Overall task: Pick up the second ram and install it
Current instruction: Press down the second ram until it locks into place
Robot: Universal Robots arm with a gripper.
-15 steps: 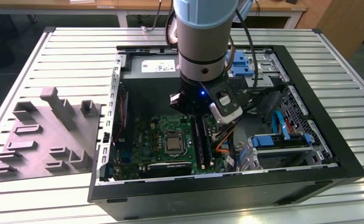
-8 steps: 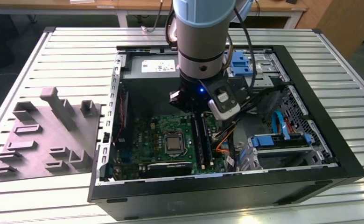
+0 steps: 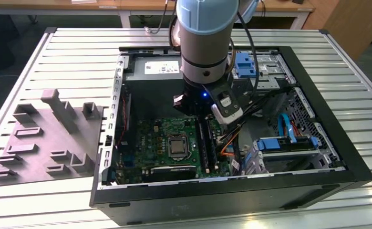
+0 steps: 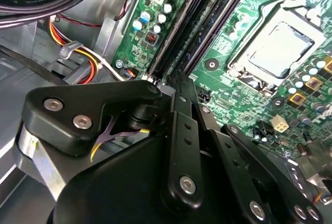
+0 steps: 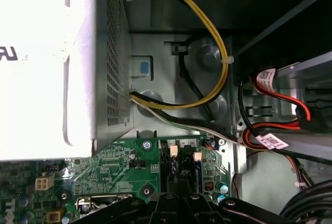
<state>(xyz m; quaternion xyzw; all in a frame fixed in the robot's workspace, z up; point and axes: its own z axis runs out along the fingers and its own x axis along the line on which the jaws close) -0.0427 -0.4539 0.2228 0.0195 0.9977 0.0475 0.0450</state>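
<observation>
Here the end effector (image 3: pixel 202 114) is low inside the open black computer case (image 3: pixel 173 202) on the ribbed metal worktop (image 3: pixel 351 76), directly over the long black slots (image 3: pixel 205 143) of the green motherboard (image 3: pixel 160 138). Its black jaws are closed in the second wrist view, but I cannot tell if they grip something. Dark sticks lie in the slots; which is the second ram is unclear. Their long axis runs toward the white-labelled power supply (image 3: pixel 160 69). A grey plastic fixture (image 3: pixel 46 138) lies at the exterior view's left.

The black end effector (image 4: pixel 179 86) filled the lower half of the frame, its linkage arms and bolts close to the lens, its tip reaching up to the long black slots (image 4: pixel 199 27). The green motherboard (image 4: pixel 244 94) spread across the upper right, with the metal-framed processor socket (image 4: pixel 277 50). Bundled cables (image 4: pixel 78 60) lay at upper left.
</observation>
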